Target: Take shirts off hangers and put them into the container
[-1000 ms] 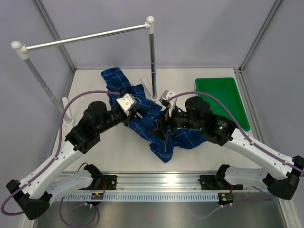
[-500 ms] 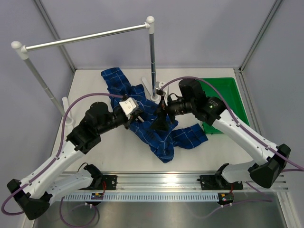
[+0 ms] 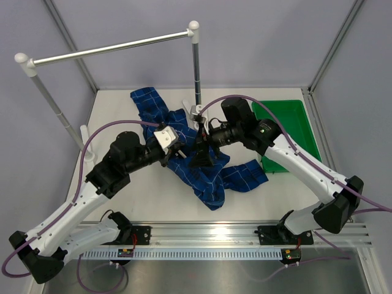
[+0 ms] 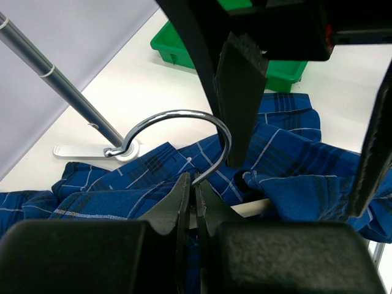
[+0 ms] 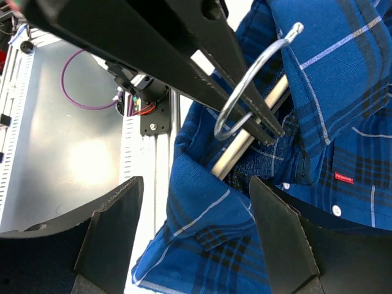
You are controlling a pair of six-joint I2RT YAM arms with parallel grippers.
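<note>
**Top view.** Left claw (image 3: 181, 150) and right claw (image 3: 200, 160) meet tip to tip over the crumpled shirt (image 3: 211, 184), which hangs from the hanger in the left claw. The tray (image 3: 288, 109) sits well apart from the right claw, out beyond that arm's forearm, and holds no cloth. The rail (image 3: 110, 48) stands past both claws, and its post (image 3: 196, 67) rises just behind the right claw. The hanger shows here only as a short pale length of bar.

**Left wrist view.** The left claw (image 4: 193, 199) is clenched, its 2 jaws pinched on the shank of the hanger's hook (image 4: 177, 116). The hook arches just ahead of the tips. A short length of pale hanger bar (image 4: 260, 207) shows beside the jaws, the rest buried in shirt (image 4: 288, 147). The right claw (image 4: 300, 184) comes down from ahead with its jaws spread wide, 1 finger (image 4: 239, 92) reaching the cloth just beyond the hook.

**Right wrist view.** The right claw (image 5: 195, 190) is released: its 2 fingers stand wide apart and grasp nothing, with a shirt fold between and below them. Just ahead, the left claw (image 5: 269, 130) grips the hook (image 5: 245, 98) above the bar (image 5: 242, 150).
</note>
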